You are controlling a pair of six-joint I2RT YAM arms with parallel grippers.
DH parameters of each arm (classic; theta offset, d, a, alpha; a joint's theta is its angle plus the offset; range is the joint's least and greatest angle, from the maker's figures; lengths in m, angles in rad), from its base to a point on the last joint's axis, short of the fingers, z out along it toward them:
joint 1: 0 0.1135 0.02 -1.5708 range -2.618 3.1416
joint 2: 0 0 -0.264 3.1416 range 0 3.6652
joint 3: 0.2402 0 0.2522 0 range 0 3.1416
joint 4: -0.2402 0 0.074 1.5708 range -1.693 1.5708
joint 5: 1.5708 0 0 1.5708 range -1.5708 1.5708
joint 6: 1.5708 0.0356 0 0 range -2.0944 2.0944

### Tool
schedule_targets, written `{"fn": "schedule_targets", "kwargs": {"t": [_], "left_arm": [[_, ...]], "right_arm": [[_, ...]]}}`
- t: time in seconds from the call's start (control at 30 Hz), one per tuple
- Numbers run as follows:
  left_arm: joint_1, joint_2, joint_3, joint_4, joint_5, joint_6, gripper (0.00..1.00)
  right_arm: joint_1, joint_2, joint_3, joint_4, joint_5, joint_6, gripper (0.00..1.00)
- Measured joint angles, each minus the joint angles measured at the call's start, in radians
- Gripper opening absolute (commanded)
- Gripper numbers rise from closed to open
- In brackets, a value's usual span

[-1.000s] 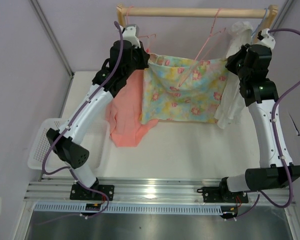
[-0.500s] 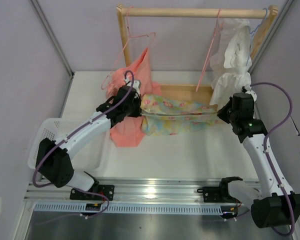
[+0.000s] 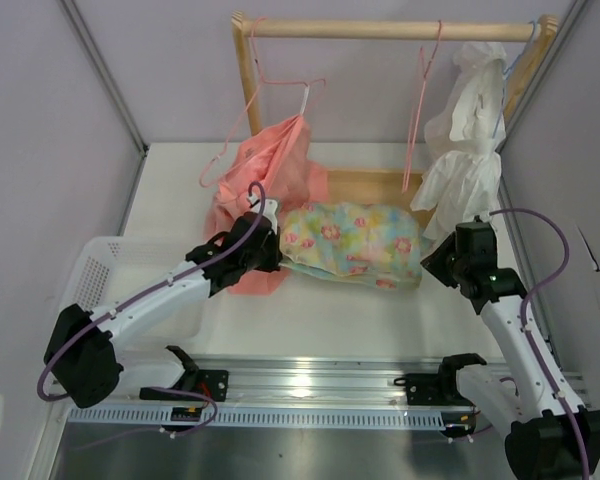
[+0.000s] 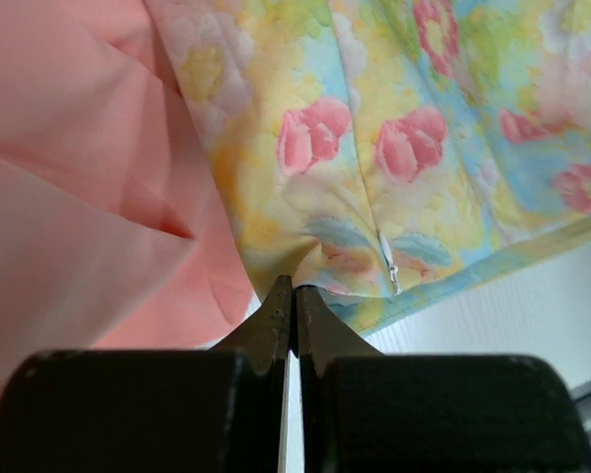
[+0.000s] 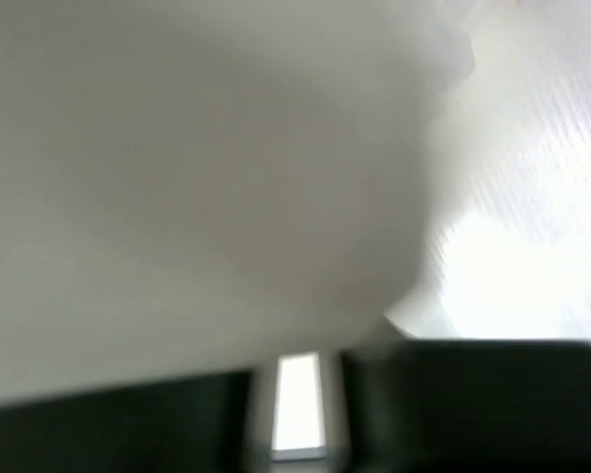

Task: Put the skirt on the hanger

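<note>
The floral skirt (image 3: 352, 243) lies bunched on the table in front of the rack. It fills the upper middle and right of the left wrist view (image 4: 404, 148). My left gripper (image 3: 271, 251) is at the skirt's left end, and its jaws (image 4: 294, 288) are shut on the skirt's edge beside a small zipper. My right gripper (image 3: 433, 262) is at the skirt's right end. Its wrist view is blurred and mostly covered by pale cloth (image 5: 227, 148), but its jaws show at the bottom edge, slightly open. The thin pale-pink hanger (image 3: 416, 110) hangs bare from the wooden rod (image 3: 380, 28), above and behind the skirt.
A salmon garment (image 3: 265, 175) on a second pink hanger hangs at the left and touches the skirt; it also shows in the left wrist view (image 4: 89, 197). A white ruffled garment (image 3: 462, 150) hangs at the right. A white basket (image 3: 105, 275) stands at the left. The rack's wooden base (image 3: 375, 183) lies behind the skirt.
Both arms came down from the rod to the table. The skirt went from spread in the air to a heap on the table. The pale-pink hanger now hangs free of it.
</note>
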Motion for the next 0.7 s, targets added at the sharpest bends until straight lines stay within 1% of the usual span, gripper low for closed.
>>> {"fn": "schedule_targets", "kwargs": {"t": [0.03,0.07,0.1,0.13,0.27,0.3,0.33,0.4,0.57,0.7], "left_arm": [[-0.016,-0.01,-0.014,0.006,-0.003,-0.006,0.09],[-0.032,-0.016,-0.024,0.012,-0.005,-0.013,0.09],[-0.05,-0.019,-0.031,0.017,-0.01,-0.021,0.14],[-0.067,-0.02,-0.036,0.021,-0.016,-0.024,0.17],[-0.117,-0.038,-0.064,0.035,-0.038,-0.052,0.33],[-0.128,-0.052,-0.075,0.031,-0.045,-0.059,0.41],[-0.134,-0.07,-0.082,0.022,-0.05,-0.068,0.43],[-0.154,-0.107,-0.09,-0.01,-0.052,-0.083,0.46],[-0.173,-0.189,-0.092,-0.144,-0.083,-0.112,0.48],[-0.174,-0.241,-0.087,-0.21,-0.096,-0.116,0.5]], "right_arm": [[0.0,-0.019,-0.008,-0.01,-0.002,0.008,0.42],[0.0,-0.043,-0.015,-0.02,-0.001,0.018,0.47],[0.0,-0.063,-0.015,-0.029,0.0,0.023,0.53],[0.0,-0.083,-0.015,-0.032,0.001,0.028,0.54],[0.002,-0.148,-0.015,-0.035,0.001,0.035,0.56],[0.002,-0.154,-0.015,-0.036,0.001,0.035,0.56],[0.002,-0.158,-0.015,-0.036,0.002,0.034,0.56],[0.003,-0.156,-0.015,-0.036,0.006,0.034,0.56],[0.007,-0.137,-0.015,-0.034,0.014,0.031,0.56],[0.008,-0.131,-0.009,-0.028,0.017,0.026,0.56]]}}
